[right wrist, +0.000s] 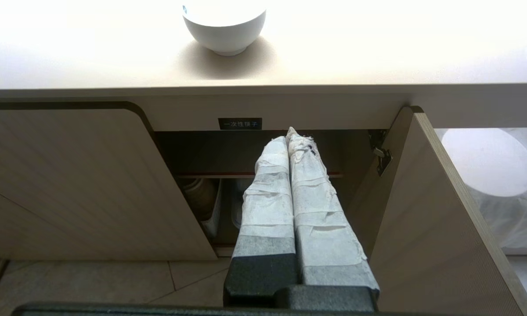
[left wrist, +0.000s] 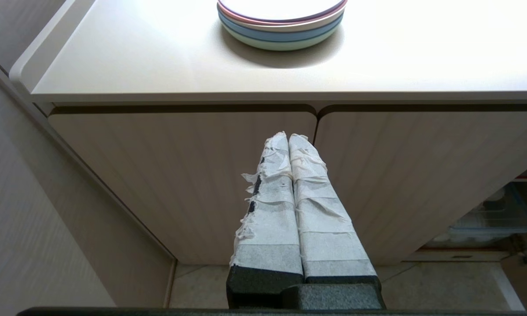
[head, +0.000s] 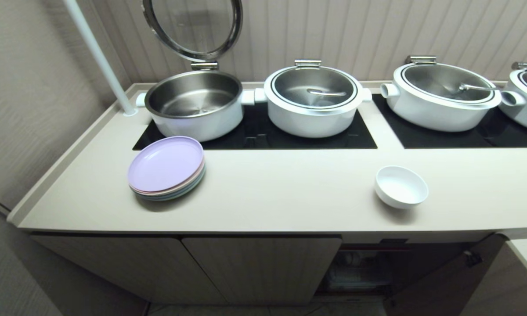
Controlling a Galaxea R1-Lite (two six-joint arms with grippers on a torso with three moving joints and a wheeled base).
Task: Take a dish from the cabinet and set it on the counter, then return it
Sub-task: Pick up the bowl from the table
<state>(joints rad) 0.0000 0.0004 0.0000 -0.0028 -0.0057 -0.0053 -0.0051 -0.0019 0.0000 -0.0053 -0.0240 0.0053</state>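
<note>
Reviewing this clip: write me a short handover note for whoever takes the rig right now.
Left hand: shut, empty, parked low before the closed doors.
Right hand: shut, empty, parked low before the open cabinet.
Dish: upright on the counter, right of the plate stack.
Done: dish is out and set down.
Left: return it to the cabinet; its door stands open.

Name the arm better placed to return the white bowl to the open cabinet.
Right, probably. Its end effector points at the open cabinet just below the white bowl, while the left end effector faces closed doors near the plate stack.
</note>
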